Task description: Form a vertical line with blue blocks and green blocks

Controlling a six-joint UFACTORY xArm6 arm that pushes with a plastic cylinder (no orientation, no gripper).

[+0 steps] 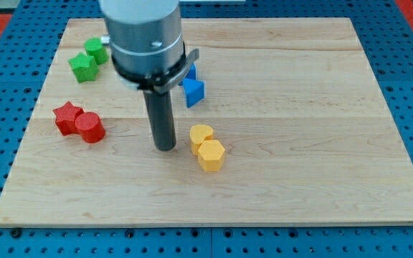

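My tip (165, 147) rests on the wooden board (300, 129) near its middle, just left of the yellow blocks. Two green blocks lie at the view's top left: a green star-like block (83, 67) and a green block (95, 51) behind it, touching. A blue block (193, 91) lies above and right of my tip, and a second blue block (191, 72) shows behind it, partly hidden by the arm. The blue blocks stand well to the right of the green ones.
A red star block (67, 117) and a red cylinder (89, 127) touch at the left of my tip. A yellow heart-like block (201, 135) and a yellow hexagon (211, 155) touch right beside my tip.
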